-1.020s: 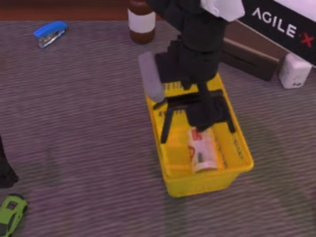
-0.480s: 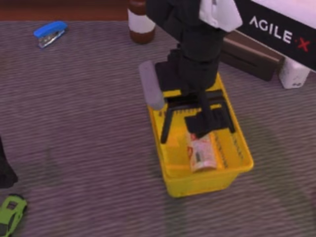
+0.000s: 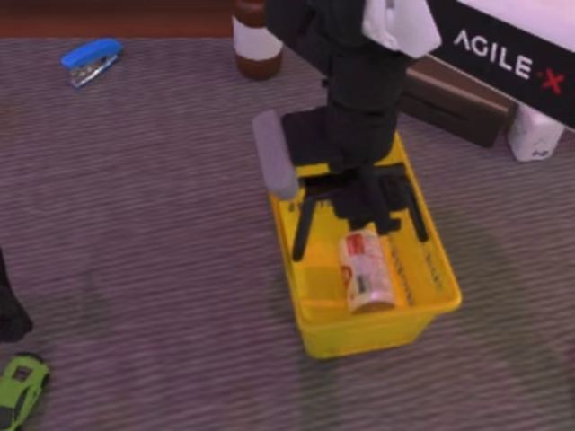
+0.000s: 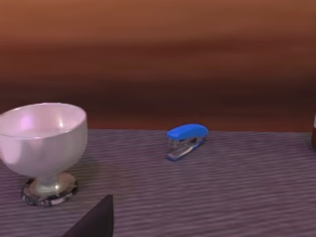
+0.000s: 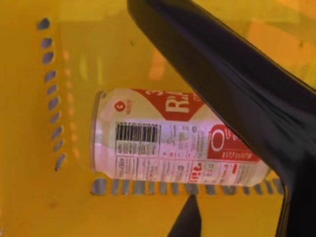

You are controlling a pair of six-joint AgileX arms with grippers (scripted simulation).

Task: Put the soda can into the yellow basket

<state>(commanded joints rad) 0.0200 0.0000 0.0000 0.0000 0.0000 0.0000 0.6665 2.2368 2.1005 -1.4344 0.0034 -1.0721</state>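
The soda can (image 3: 366,269) lies on its side on the floor of the yellow basket (image 3: 359,337), near the front right wall. In the right wrist view the soda can (image 5: 163,148) shows its red markings and barcode against the slotted wall of the yellow basket (image 5: 29,148), with a black handle crossing over it. My right gripper (image 3: 373,211) hangs open above the basket's middle, just behind the can and apart from it. One dark fingertip (image 5: 189,222) shows, touching nothing. My left arm (image 3: 9,310) stays parked at the table's left edge.
A grey part of my right arm shows at the basket's back left corner. A brown bottle (image 3: 258,40) stands behind it, a blue stapler (image 3: 90,61) at the back left, a green toy car (image 3: 20,386) at the front left. A white bowl (image 4: 42,143) shows in the left wrist view.
My right gripper has drawn back from the can toward the basket's far end. The can stays lying in the basket, now fully uncovered. The left arm has not moved.
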